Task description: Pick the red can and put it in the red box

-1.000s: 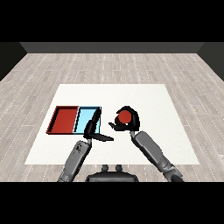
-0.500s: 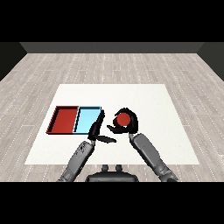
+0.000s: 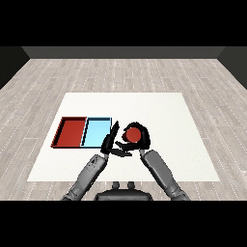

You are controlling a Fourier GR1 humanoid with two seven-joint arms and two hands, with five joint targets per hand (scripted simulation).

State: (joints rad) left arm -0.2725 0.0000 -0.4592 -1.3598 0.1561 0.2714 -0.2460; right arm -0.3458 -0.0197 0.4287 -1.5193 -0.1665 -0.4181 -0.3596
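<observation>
The red can point(image 3: 133, 134) is held above the table by my right hand point(image 3: 140, 139), whose fingers curl round it. It sits just right of the light blue tray point(image 3: 95, 133). The red tray point(image 3: 71, 132) lies further left, beside the blue one, with nothing in it. My left hand point(image 3: 111, 142) is open with straight fingers, standing at the blue tray's right edge, close to the can's left side.
The white table point(image 3: 159, 111) stretches behind and to the right of the trays. Both forearms come in from the lower edge, close together near the middle.
My right hand has carried the red can leftward, closer to the light blue tray and my left hand. The left hand has shifted slightly right.
</observation>
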